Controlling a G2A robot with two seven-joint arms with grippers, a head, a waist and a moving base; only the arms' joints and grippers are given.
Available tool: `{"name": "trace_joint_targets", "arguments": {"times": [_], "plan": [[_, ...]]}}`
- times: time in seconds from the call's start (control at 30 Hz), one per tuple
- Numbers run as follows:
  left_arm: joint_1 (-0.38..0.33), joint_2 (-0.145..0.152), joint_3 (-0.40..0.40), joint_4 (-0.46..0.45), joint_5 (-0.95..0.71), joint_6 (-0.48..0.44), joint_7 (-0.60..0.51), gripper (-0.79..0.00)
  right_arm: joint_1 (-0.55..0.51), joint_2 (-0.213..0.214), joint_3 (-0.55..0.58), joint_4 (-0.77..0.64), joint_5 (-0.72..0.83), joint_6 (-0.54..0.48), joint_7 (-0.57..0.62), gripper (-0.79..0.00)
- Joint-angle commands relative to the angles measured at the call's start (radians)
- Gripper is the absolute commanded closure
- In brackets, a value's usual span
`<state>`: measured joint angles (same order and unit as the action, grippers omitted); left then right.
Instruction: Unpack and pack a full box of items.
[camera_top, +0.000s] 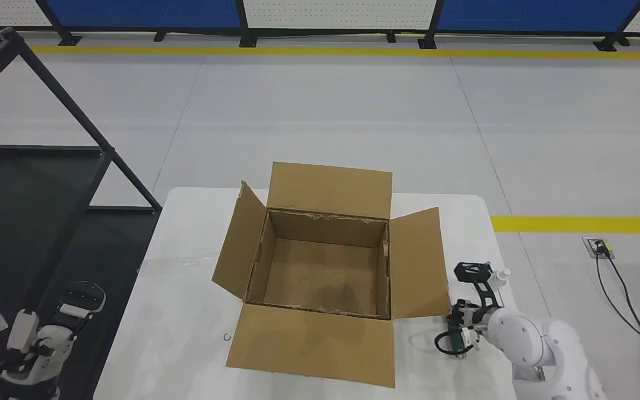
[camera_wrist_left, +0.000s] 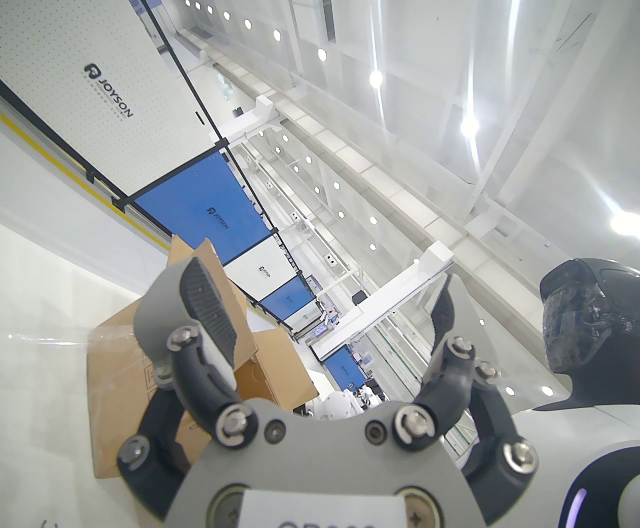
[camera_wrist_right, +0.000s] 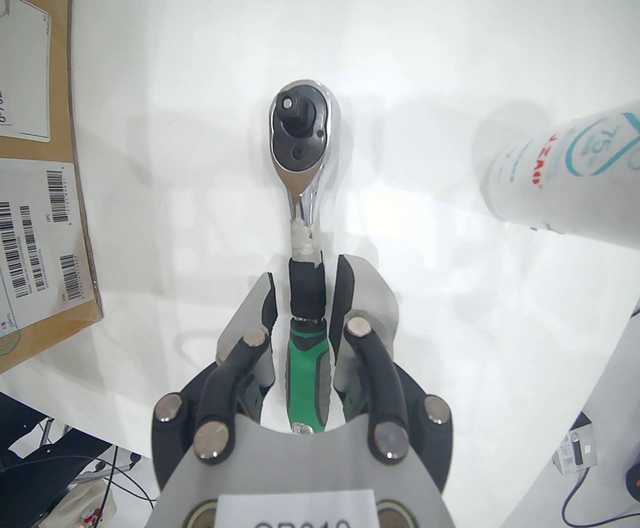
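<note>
**Operator:** What does the top view give me?

**Spotter:** Your cardboard box (camera_top: 318, 345) sits mid-frame on the white bench (camera_top: 190, 260). All four flaps are splayed and there's nothing inside. Your right arm (camera_top: 530, 345) is at lower right, just beside the right-hand flap.

**Operator:** Left wrist view?

**Spotter:** Your left tool (camera_wrist_left: 322, 280) points up at the ceiling, fingers spread wide with nothing between them. The box shows at lower left, behind one finger.

**Operator:** And the right wrist view?

**Spotter:** The ratchet (camera_wrist_right: 301, 145) lies on the bench mid-frame, chrome head toward the top. Your right tool (camera_wrist_right: 306, 280) straddles the black neck ahead of the green grip. A sliver of bench shows either side, so it isn't clamped on.

**Operator:** What can bite me?

**Spotter:** If you close there and lift, I'd expect the heavy head could pivot in the pads and slip. The labelled flap at upper left stands between you and the box mouth, so a low carry would clip it. A white bottle (camera_wrist_right: 560, 175) sits near at upper right. I can't tell if it's upright, and a swing that way could knock it.
</note>
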<state>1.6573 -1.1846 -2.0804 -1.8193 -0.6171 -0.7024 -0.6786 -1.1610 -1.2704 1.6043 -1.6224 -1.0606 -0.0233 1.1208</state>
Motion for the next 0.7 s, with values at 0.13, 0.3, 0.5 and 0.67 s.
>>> {"name": "trace_joint_targets", "arguments": {"times": [0.13,0.3,0.5,0.67], "plan": [[0.0,0.0,0.0,0.0,0.0,0.0,0.0,-0.785,-0.104,0.009,0.089,-0.189,0.076,-0.007,-0.086,-0.326],[0.0,0.0,0.0,0.0,0.0,0.0,0.0,-0.785,-0.235,0.011,0.184,-0.395,0.173,-0.022,-0.221,-0.372],[0.0,0.0,0.0,0.0,0.0,0.0,0.0,-0.785,-0.386,0.008,0.257,-0.602,0.303,-0.136,-0.412,-0.785],[0.0,0.0,0.0,0.0,0.0,0.0,0.0,-0.785,-0.434,0.007,0.253,-0.668,0.34,-0.209,-0.48,-0.785]]}}
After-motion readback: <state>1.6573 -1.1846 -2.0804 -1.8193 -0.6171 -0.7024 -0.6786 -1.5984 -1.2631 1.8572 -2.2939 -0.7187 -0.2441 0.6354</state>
